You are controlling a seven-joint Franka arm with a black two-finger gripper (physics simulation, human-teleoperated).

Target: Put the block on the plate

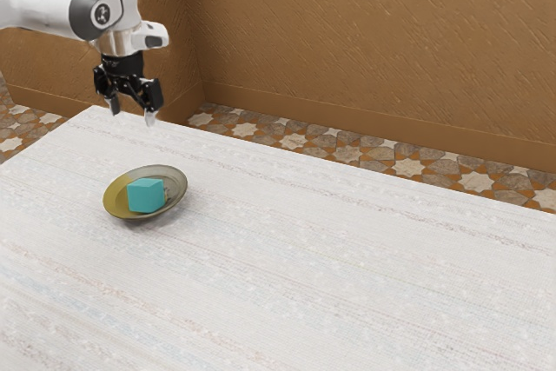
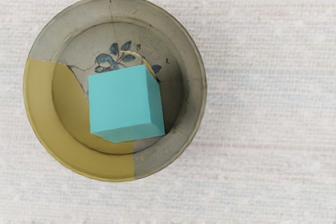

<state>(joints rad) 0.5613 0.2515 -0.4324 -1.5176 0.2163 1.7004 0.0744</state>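
Black two-finger pincer (image 1: 132, 112) hanging released, upper left of the exterior view! Below, left of centre, the turquoise cubic block (image 1: 145, 196) is sitting on the round grey-and-mustard plate (image 1: 114, 201), looking light and stiff, its opposite upright sides offering the grip.

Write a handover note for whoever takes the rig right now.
Gripper: open, fingers apart, holding nothing, raised above the table.
Block: teal, sitting inside the plate, clear of the gripper.
Plate: grey with a mustard-yellow section, on the table.
Done: block is on the plate.
Left: no placing work that I can see; probably just confirm and park the arm.
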